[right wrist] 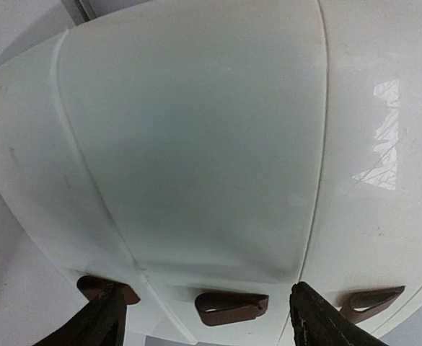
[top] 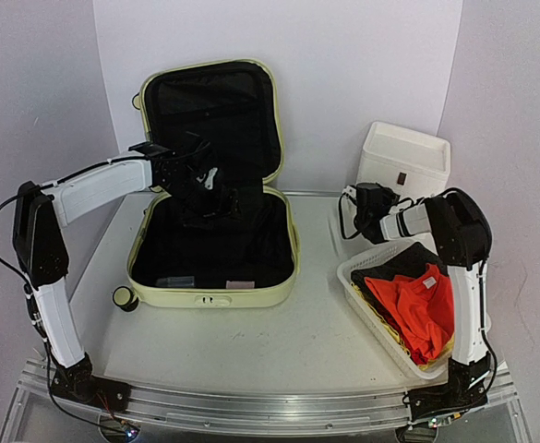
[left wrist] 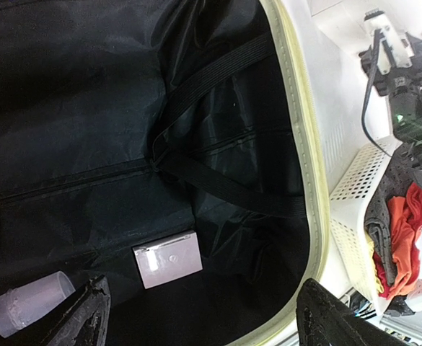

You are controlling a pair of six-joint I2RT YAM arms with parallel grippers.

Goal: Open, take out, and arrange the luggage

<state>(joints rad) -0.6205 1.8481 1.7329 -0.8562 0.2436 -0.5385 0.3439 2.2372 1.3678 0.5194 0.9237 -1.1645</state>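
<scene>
The pale yellow-green luggage (top: 282,209) lies open on the table's left half, lid propped against the back wall, black lining showing. My left gripper (top: 216,194) hangs open and empty over the back of its base. In the left wrist view the luggage rim (left wrist: 306,166) runs down the right, and a small pale pink box (left wrist: 168,259) and a clear plastic cup (left wrist: 29,303) lie on the lining below crossed black straps (left wrist: 218,180). My right gripper (top: 354,205) is open and empty, facing the white drawer box (top: 403,159), whose front (right wrist: 196,144) with brown handles (right wrist: 231,305) fills the right wrist view.
A white mesh basket (top: 367,308) at the right front holds black, orange and yellow clothes (top: 415,297); it also shows in the left wrist view (left wrist: 355,180). A black caster wheel (top: 122,297) sticks out at the luggage's front left corner.
</scene>
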